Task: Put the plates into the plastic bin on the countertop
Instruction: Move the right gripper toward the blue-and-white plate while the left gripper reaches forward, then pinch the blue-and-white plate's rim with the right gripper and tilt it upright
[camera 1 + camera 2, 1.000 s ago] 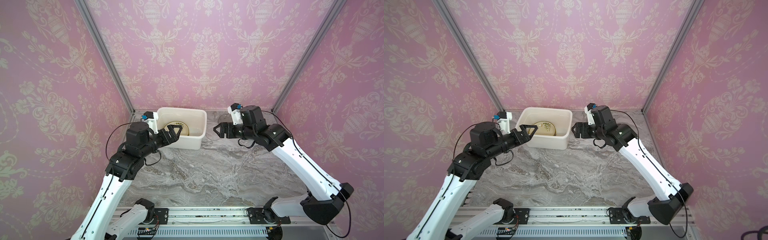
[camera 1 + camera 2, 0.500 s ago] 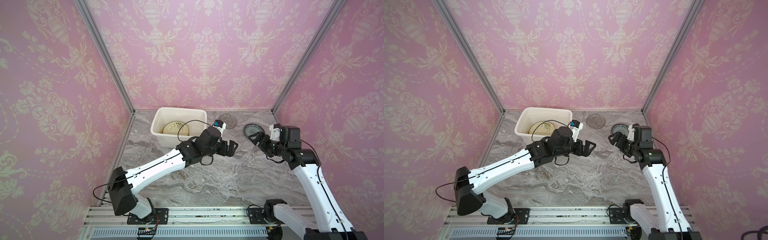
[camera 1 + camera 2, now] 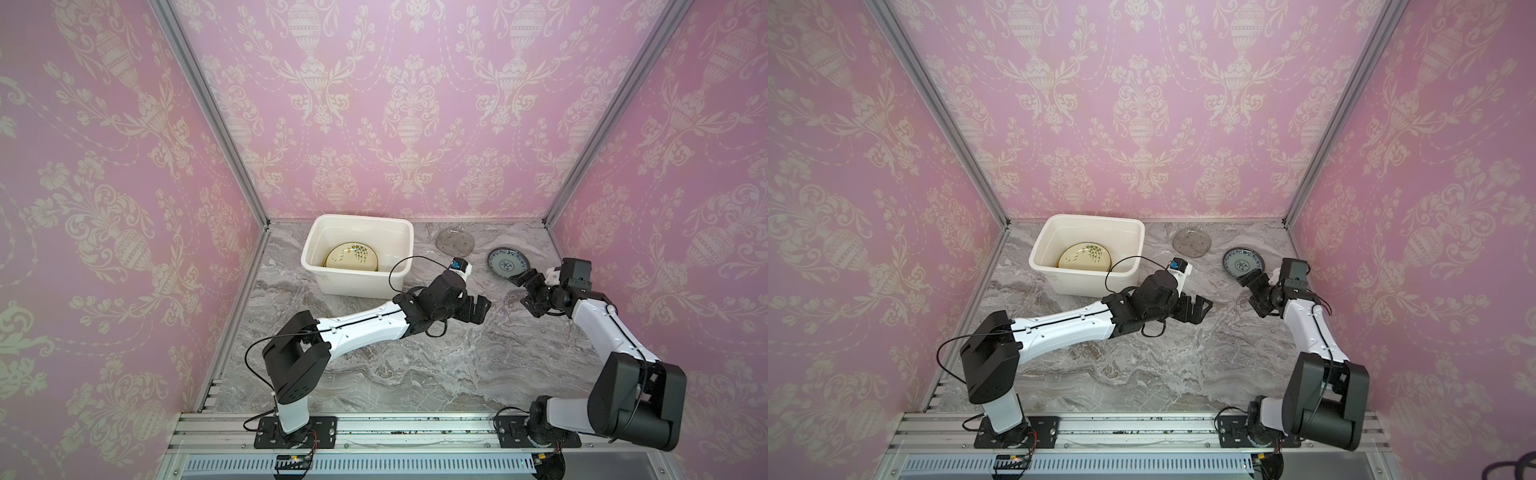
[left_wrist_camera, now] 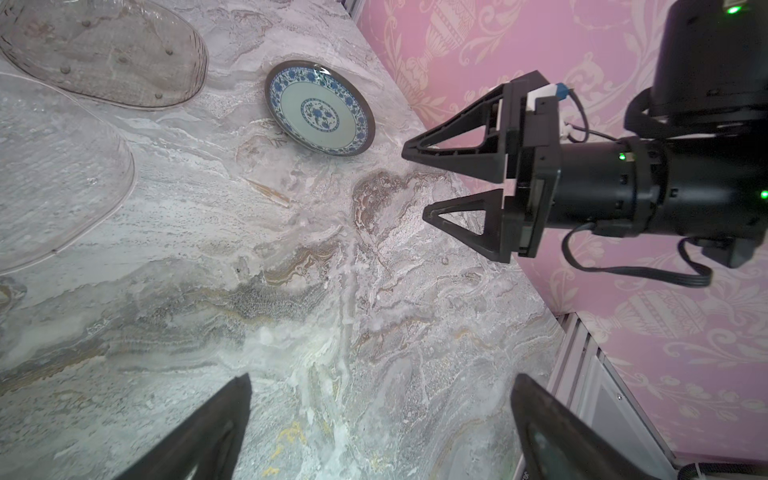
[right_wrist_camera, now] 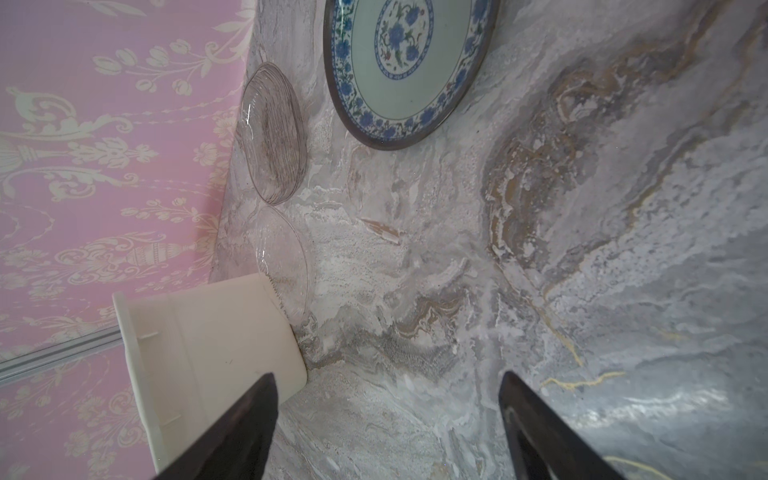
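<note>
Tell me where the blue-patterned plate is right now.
In both top views the blue-patterned plate lies flat on the countertop at the far right, right of the smoky glass plate and just beyond the right end effector.

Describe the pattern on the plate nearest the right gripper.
The plate: blue floral border, central blue medallion, dark rim; clearest in the right wrist view.

The bin [image 3: 357,286] is white. The cream plate [image 3: 351,258] bears green sprigs, the blue-flowered plate [image 3: 508,262] a dark rim. The surface [image 3: 436,365] is grey marble with brown veins.
</note>
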`<state>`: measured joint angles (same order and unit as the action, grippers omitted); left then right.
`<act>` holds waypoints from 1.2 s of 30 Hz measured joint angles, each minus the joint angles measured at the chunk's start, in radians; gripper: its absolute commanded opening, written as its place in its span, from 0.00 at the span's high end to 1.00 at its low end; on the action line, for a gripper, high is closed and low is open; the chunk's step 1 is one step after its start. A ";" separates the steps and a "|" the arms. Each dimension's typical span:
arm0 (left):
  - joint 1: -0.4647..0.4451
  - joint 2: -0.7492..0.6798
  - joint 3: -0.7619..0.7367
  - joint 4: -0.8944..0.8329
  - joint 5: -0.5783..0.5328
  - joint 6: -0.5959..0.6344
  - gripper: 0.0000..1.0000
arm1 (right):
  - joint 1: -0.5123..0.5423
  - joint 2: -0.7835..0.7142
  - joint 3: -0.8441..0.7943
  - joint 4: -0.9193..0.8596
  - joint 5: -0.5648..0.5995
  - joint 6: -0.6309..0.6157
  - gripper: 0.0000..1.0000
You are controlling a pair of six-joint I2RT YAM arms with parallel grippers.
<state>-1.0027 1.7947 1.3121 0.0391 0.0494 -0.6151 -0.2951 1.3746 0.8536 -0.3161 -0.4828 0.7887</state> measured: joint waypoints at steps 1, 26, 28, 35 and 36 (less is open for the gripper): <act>0.002 0.000 -0.023 0.023 0.003 -0.004 0.01 | -0.005 0.026 -0.002 0.026 0.002 0.002 0.18; 0.051 0.164 -0.100 0.206 0.125 -0.055 0.01 | -0.013 0.403 -0.060 0.622 0.036 0.260 0.36; 0.051 0.177 -0.095 0.206 0.134 -0.055 0.01 | -0.013 0.423 -0.056 0.658 0.037 0.280 0.39; 0.051 0.193 -0.072 0.207 0.155 -0.055 0.01 | -0.013 0.504 -0.039 0.777 0.038 0.369 0.60; 0.051 0.195 -0.070 0.207 0.156 -0.055 0.01 | -0.013 0.512 -0.038 0.788 0.037 0.378 0.62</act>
<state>-0.9520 1.9900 1.2423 0.2459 0.2050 -0.6704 -0.3080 1.8870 0.8158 0.4721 -0.4454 1.1664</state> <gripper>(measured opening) 0.993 0.420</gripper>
